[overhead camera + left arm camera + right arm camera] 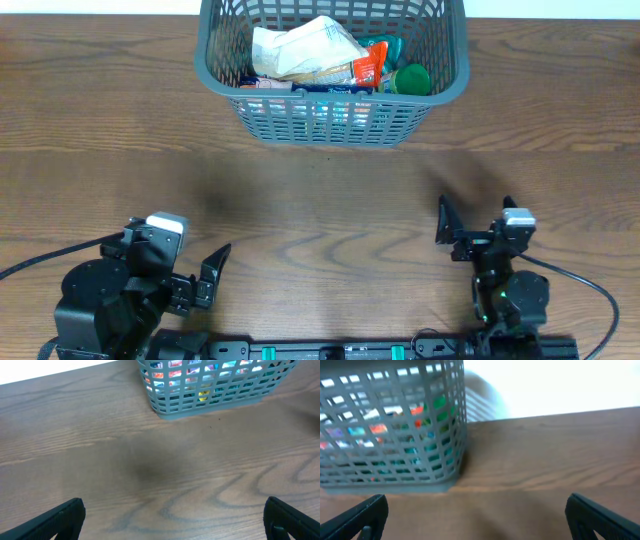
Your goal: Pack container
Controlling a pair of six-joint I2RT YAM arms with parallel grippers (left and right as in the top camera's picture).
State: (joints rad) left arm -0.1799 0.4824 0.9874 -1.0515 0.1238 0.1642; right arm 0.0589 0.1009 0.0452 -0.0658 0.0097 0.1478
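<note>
Container (pixel 330 122) holding packets (pixel 300 48), print too blurred to read, left jaws and right jaws apart

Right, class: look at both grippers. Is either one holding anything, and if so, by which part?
Nothing is held. The left gripper and the right gripper both have open jaws with nothing between them, well short of the container.

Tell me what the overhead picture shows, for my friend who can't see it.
A grey container sits at the far edge of a wooden table, holding crinkly packets and a green-lidded jar. Near the front edge, the left gripper and right gripper are both open and empty.
</note>
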